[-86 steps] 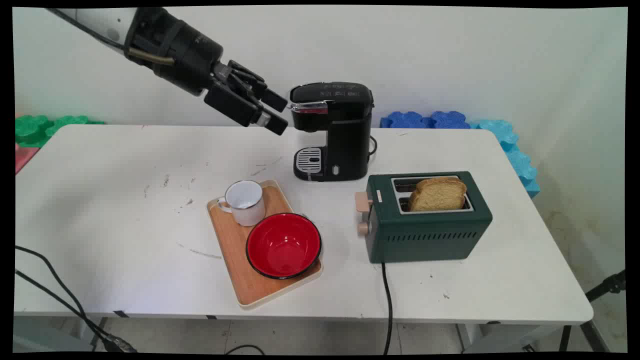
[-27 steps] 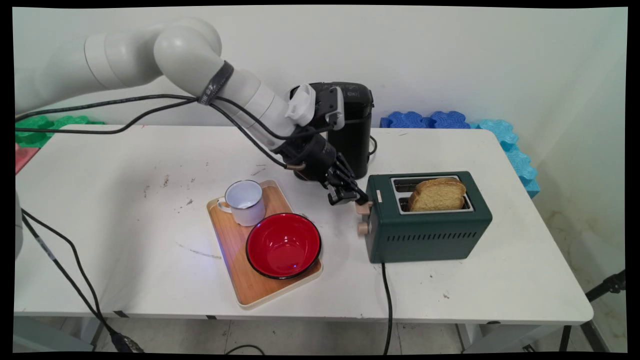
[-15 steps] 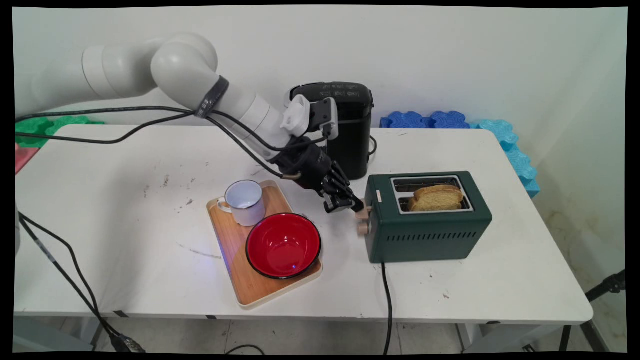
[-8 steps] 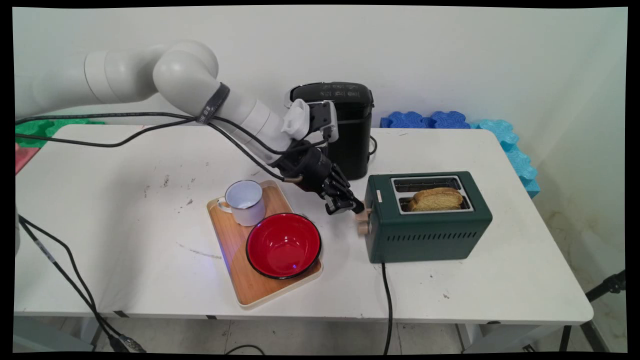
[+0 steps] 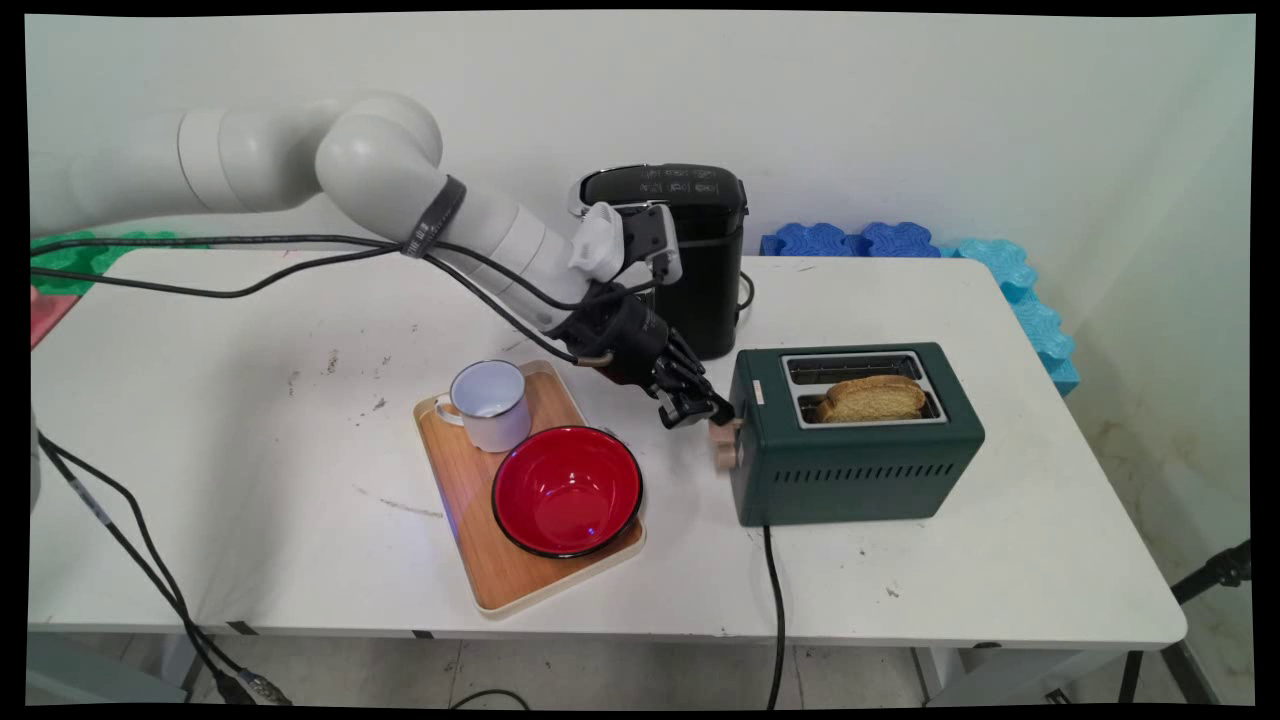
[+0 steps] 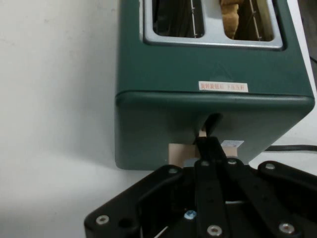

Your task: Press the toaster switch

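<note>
White rounded arm links (image 5: 300, 160) — blk strap, blk cables (image 5: 230, 242); blk fingers (image 6: 210, 163) w/ silver screws.

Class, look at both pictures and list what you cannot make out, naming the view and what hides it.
1. Beige toaster lever: hand view, mostly hidden behind the black gripper.
2. Slice of toast: main view, lower part sunk inside the dark green toaster.
3. Black coffee machine: main view, its drip tray hidden by the arm.

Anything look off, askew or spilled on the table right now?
Nothing stands out. The toaster sits upright with toast low in its near slot; the gripper is at its lever. Mug and bowl rest on the tray. Only scuffs mark the table.
</note>
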